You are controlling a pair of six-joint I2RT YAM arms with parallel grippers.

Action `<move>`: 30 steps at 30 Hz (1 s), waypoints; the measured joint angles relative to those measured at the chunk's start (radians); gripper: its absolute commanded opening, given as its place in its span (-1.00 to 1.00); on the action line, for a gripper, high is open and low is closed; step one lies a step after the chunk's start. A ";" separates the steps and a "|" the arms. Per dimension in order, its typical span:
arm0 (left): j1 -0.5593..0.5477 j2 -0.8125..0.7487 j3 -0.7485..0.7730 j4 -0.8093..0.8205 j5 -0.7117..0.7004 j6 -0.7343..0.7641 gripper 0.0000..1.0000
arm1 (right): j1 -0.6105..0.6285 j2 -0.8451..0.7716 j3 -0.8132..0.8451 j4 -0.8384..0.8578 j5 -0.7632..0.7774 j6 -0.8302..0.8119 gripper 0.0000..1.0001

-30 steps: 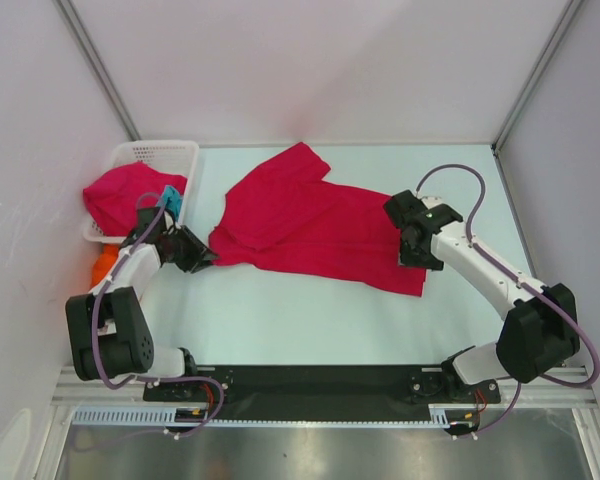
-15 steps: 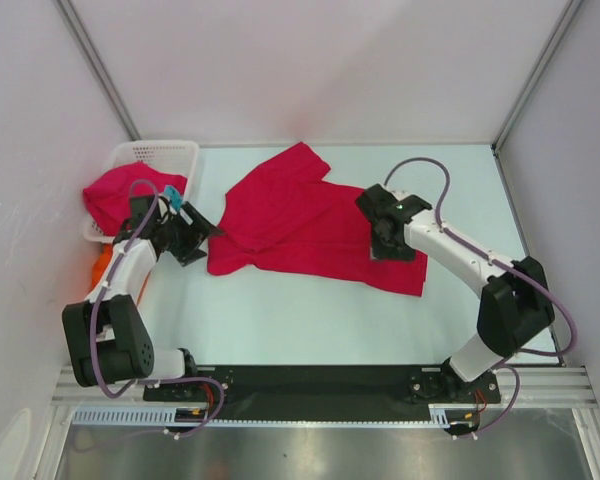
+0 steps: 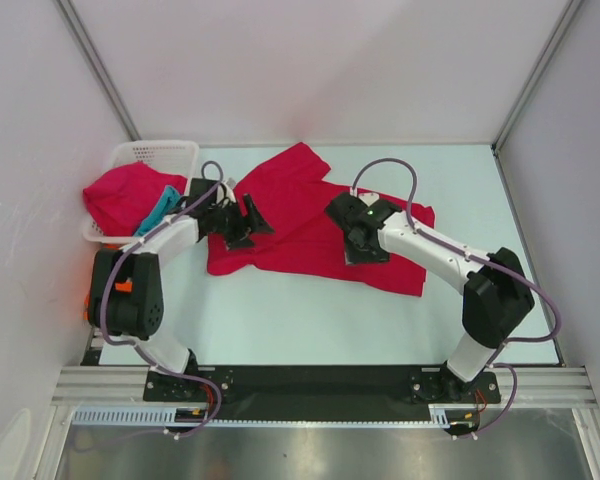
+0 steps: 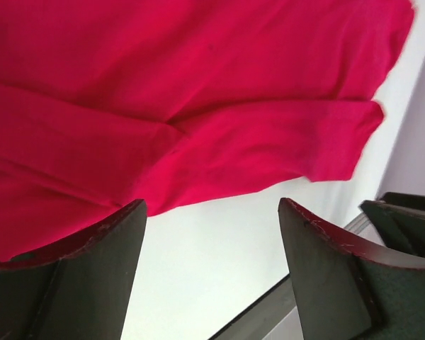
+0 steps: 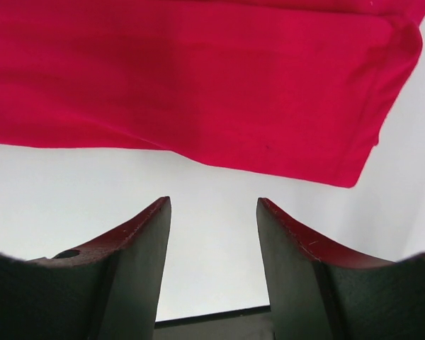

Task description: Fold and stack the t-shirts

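A crimson t-shirt (image 3: 300,215) lies spread and rumpled across the middle of the white table (image 3: 310,320). My left gripper (image 3: 252,218) hovers over its left part, jaws open and empty. In the left wrist view the t-shirt (image 4: 198,92) with one sleeve fills the top, and the left gripper (image 4: 212,212) frames bare table. My right gripper (image 3: 358,248) is above the shirt's middle, open and empty. In the right wrist view the t-shirt's hem (image 5: 198,99) lies beyond the right gripper (image 5: 212,205). Another crimson t-shirt (image 3: 120,190) and a teal one (image 3: 160,212) sit at the basket.
A white lattice basket (image 3: 160,155) stands at the back left corner, against the left wall. Grey frame posts rise at the back corners. A black rail (image 3: 320,382) with both arm bases runs along the near edge.
My left gripper has opened, letting go of the shirt's lower left corner, and moved right over the shirt. My right arm has swung left from the shirt's right edge to its middle.
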 measured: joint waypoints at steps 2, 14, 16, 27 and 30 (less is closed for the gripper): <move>-0.030 0.029 0.019 -0.017 -0.021 0.035 0.54 | 0.000 -0.013 -0.027 -0.005 0.004 0.008 0.15; -0.045 0.069 0.054 -0.198 -0.299 0.131 0.29 | 0.000 -0.073 -0.074 -0.027 0.015 0.033 0.15; -0.045 0.074 0.063 -0.204 -0.315 0.131 0.23 | 0.000 -0.073 -0.074 -0.027 0.016 0.033 0.15; -0.061 0.120 0.070 -0.199 -0.322 0.121 0.17 | 0.000 -0.073 -0.087 -0.027 0.034 0.033 0.15; -0.073 0.118 0.085 -0.196 -0.322 0.119 0.18 | 0.000 -0.073 -0.087 -0.027 0.034 0.033 0.15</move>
